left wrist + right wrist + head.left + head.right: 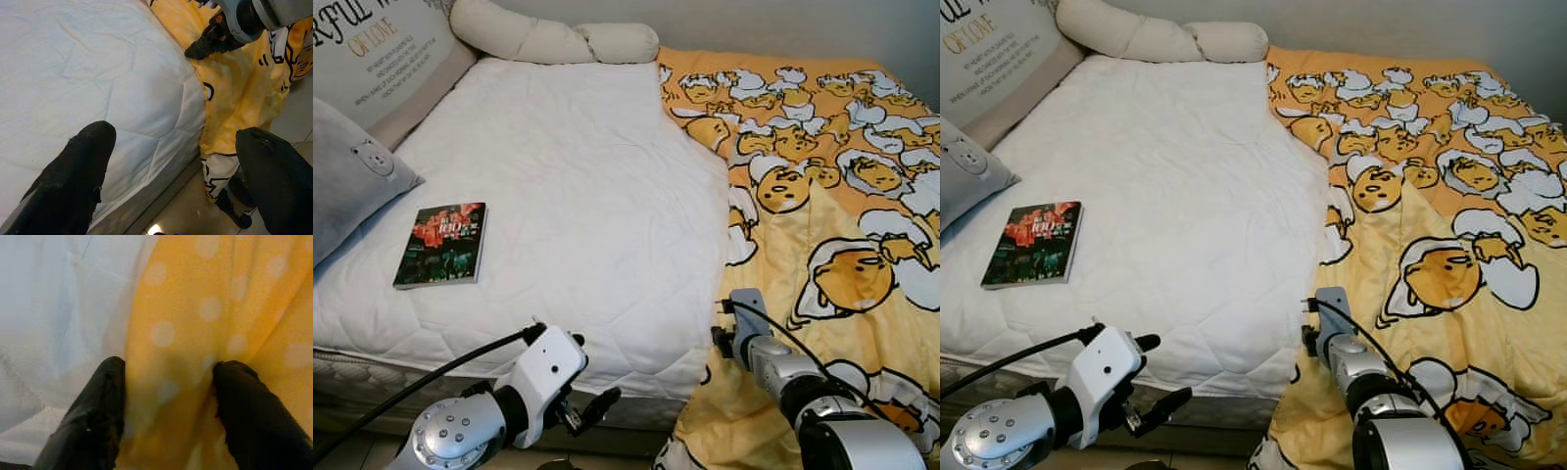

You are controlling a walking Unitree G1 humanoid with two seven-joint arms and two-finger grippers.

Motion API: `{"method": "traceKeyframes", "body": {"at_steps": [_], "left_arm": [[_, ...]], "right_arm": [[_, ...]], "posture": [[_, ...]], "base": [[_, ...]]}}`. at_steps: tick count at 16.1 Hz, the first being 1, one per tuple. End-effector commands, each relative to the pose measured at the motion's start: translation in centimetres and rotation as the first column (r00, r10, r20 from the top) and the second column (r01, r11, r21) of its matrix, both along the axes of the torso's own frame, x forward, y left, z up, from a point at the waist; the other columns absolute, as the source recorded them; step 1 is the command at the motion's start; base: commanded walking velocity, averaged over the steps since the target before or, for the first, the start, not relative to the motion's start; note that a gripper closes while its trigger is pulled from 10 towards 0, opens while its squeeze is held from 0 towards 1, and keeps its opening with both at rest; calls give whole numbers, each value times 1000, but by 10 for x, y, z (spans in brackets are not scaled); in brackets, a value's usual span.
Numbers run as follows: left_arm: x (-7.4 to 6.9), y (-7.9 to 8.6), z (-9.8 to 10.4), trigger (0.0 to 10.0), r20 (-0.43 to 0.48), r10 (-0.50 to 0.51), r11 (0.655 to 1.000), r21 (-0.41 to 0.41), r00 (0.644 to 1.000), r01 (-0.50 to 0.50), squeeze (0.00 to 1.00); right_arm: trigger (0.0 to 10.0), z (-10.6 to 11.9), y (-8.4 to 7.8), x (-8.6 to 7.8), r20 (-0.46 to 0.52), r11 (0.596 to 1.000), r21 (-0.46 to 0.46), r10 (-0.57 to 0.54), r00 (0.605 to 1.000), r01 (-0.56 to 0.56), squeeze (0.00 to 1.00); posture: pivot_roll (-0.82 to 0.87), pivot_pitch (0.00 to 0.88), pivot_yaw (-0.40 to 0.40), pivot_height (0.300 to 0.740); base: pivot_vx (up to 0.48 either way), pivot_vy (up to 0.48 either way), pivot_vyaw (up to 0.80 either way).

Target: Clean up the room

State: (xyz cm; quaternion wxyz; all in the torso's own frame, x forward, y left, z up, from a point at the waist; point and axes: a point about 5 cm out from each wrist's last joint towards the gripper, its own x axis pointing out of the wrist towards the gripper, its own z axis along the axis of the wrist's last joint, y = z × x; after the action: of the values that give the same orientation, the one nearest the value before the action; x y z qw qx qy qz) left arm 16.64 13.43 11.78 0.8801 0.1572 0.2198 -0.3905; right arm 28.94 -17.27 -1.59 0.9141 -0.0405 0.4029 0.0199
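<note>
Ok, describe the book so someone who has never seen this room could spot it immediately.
Start at the white mattress. The book lies flat near its front left corner, just below the grey pillow. It is the one small dark thing on the white, its cover black with red and green print.

Before me, the cushion [386, 49] at the bed's head reads "OF LOVE" in orange; the book [442, 245] cover's red title I can't read.

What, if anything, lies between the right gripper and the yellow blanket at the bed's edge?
Nothing visible does. The right gripper is already at the yellow blanket, its open fingers straddling a fold beside the white mattress.
</note>
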Motion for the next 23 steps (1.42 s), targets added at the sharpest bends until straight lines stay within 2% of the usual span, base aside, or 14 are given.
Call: {"method": "traceKeyframes", "body": {"at_steps": [1,9,13,14,17,18,19,21,22,23], "left_arm": [[-1,-4,3,10000,3,-21,1000,-8,1000,21,196],[-6,-6,1,10000,-36,-61,998,-30,997,60,200],[-4,-6,2,10000,-34,-68,997,-32,997,67,200],[-3,-8,1,10000,-33,-73,997,-34,997,72,200],[-4,-7,1,10000,-33,-74,997,-35,997,72,200],[-4,-6,1,10000,-35,-78,996,-33,996,77,196],[-4,-6,1,10000,-35,-78,997,-33,996,77,204],[-4,-6,1,10000,-36,-79,996,-33,996,77,200],[-4,-7,1,10000,-36,-81,996,-38,996,80,200],[-4,-8,1,10000,-38,-87,995,-43,996,85,204]], "right_arm": [[0,3,-2,3,6,1000,-4,12,1000,-12,0],[0,1,-4,0,12,999,33,12,1000,-13,0],[0,2,-7,1,31,999,46,14,999,-16,0],[0,2,-7,1,53,995,93,22,998,-27,0],[0,-2,1,-7,74,968,192,152,986,-164,0],[0,-6,8,-18,89,910,308,264,960,-278,0],[0,-7,12,-25,100,869,346,340,935,-354,0],[0,-14,18,-52,111,731,417,550,828,-541,0],[0,-20,21,-78,93,613,464,684,723,-640,0],[0,-24,18,-109,58,494,498,801,596,-713,0]], "posture": [[118,46,-27,740],[107,30,-14,740],[103,25,-8,740],[102,20,-7,740],[103,14,-3,740],[99,16,-3,740],[98,18,-3,740],[96,16,-2,740],[95,12,-2,740],[93,12,-1,740]], "base": [[0,0,0],[0,0,0],[0,0,0],[0,0,0],[0,0,0],[0,0,0],[0,0,0],[0,0,0],[0,0,0],[0,0,0]]}}
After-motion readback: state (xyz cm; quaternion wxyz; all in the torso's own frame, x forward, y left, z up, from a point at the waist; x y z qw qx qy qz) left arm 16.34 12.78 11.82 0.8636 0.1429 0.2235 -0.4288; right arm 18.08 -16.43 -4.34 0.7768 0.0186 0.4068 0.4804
